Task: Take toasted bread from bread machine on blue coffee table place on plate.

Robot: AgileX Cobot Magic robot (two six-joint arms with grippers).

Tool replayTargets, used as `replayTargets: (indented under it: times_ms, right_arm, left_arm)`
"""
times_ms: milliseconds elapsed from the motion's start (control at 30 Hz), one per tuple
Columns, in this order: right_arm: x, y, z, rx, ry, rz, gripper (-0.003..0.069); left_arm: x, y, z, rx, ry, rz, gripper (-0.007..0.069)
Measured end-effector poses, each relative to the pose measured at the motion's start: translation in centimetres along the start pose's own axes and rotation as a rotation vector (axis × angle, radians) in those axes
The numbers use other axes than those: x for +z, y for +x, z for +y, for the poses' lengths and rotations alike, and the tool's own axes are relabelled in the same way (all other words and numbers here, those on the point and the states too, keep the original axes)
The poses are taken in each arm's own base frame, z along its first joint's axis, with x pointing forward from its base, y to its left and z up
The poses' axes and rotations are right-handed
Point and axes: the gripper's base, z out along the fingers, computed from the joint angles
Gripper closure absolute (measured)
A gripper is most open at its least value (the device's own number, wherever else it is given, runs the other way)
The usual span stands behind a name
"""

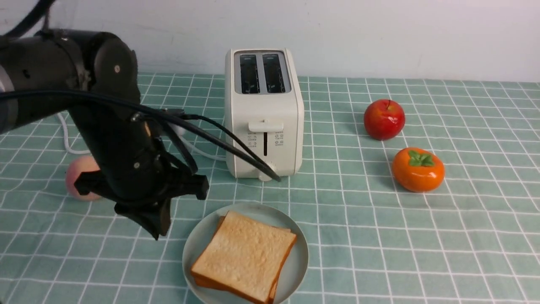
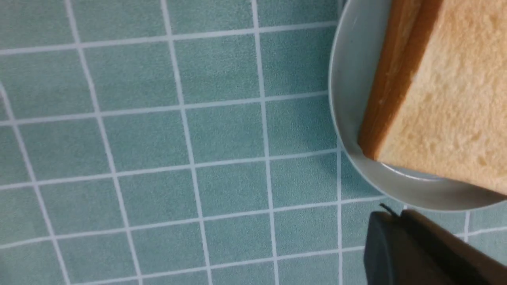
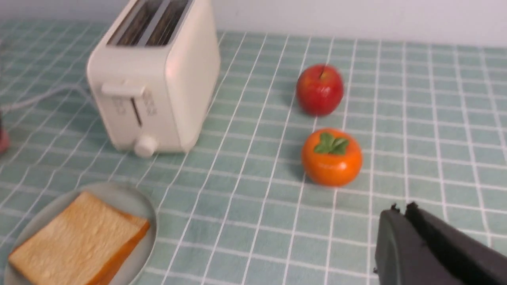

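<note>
Two slices of toasted bread (image 1: 244, 257) lie stacked on the round pale plate (image 1: 295, 270) at the front middle of the blue coffee table (image 1: 379, 236). The cream-white bread machine (image 1: 263, 114) stands behind the plate, both slots empty. My left gripper (image 1: 158, 230) is shut and empty, hanging just left of the plate; the left wrist view shows its closed tips (image 2: 392, 215) beside the plate rim (image 2: 348, 103) and toast (image 2: 443, 99). My right gripper (image 3: 400, 209) is shut and empty, seen only in the right wrist view, with the toaster (image 3: 154, 75) and plate (image 3: 142, 206) beyond it.
A red apple (image 1: 384, 119) and an orange persimmon (image 1: 417, 169) sit right of the toaster. A pink peach (image 1: 80, 176) lies behind my left arm, and the white power cord (image 1: 67, 139) runs behind it on the left.
</note>
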Motion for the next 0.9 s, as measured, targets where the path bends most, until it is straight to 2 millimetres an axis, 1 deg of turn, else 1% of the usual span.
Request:
replayTargets:
  times_ms: [100,167,200,233,267,333,367,400,467,500,533,567,633,667,700,800,833,900]
  right_arm:
    - [-1.0,2.2,-0.9,0.04,0.04,-0.104,0.0637]
    - [-1.5,3.1,-1.3,0.07,0.048,-0.179,0.0636]
    - [-2.2,4.0,-1.8,0.074,0.062,-0.258,0.0636]
    - [-2.6,4.3,-1.9,0.08,0.064,-0.304,0.0636]
    - [-2.8,5.0,-2.2,0.089,0.067,-0.355,0.0636]
    - [-3.2,5.6,-2.4,0.105,0.068,-0.418,0.0636]
    - [-3.4,5.9,-2.5,0.12,0.068,-0.46,0.0636]
    - [-3.5,6.1,-2.6,0.123,0.068,-0.466,0.0636]
    - [-3.8,6.5,-2.8,0.138,0.07,-0.522,0.0636]
    - [-3.8,6.5,-2.8,0.138,0.07,-0.526,0.0636]
    - [-3.8,6.6,-2.8,0.14,0.07,-0.547,0.0633]
    - [-3.9,6.6,-2.8,0.14,0.071,-0.551,0.0633]
    - [-3.7,6.6,-2.8,0.111,0.075,-0.566,0.0631]
    - [-3.7,6.6,-2.8,0.11,0.076,-0.567,0.0631]
    - [-3.7,6.6,-2.8,0.094,0.082,-0.572,0.0631]
    - [-3.8,6.6,-2.9,0.067,0.095,-0.581,0.0631]
    - [-3.8,6.5,-2.8,0.064,0.095,-0.582,0.0631]
    - [-3.8,6.5,-2.8,0.052,0.099,-0.586,0.0628]
  left_arm:
    - [-2.0,2.0,0.3,0.002,0.028,-0.05,0.0638]
    - [-2.8,3.2,0.4,0.005,0.056,-0.075,0.0638]
    - [-3.8,5.1,0.6,0.016,0.103,-0.132,0.0638]
    - [-4.3,6.1,0.8,0.024,0.129,-0.162,0.0638]
    - [-4.9,7.4,1.0,0.034,0.171,-0.24,0.0638]
    - [-5.6,9.7,1.4,0.042,0.224,-0.342,0.0638]
    - [-5.5,10.9,1.8,0.043,0.245,-0.405,0.0638]
    - [-5.9,11.3,1.9,0.043,0.256,-0.438,0.0638]
    - [-5.9,14.3,3.0,0.035,0.3,-0.576,0.0638]
    - [-5.7,14.3,3.0,0.032,0.299,-0.576,0.0638]
    - [-5.9,16.3,3.7,0.028,0.33,-0.688,0.0638]
    - [-5.7,16.3,3.8,0.025,0.33,-0.688,0.0638]
    - [-6.0,18.8,4.7,0.026,0.37,-0.841,0.0638]
    - [-6.0,19.0,4.8,0.028,0.371,-0.846,0.0638]
    - [-6.1,20.1,5.2,0.029,0.39,-0.921,0.0638]
    - [-6.4,22.2,6.0,0.035,0.43,-1.061,0.0638]
    - [-6.4,22.2,6.0,0.034,0.43,-1.06,0.0638]
    - [-6.8,23.3,6.3,0.039,0.455,-1.122,0.0638]
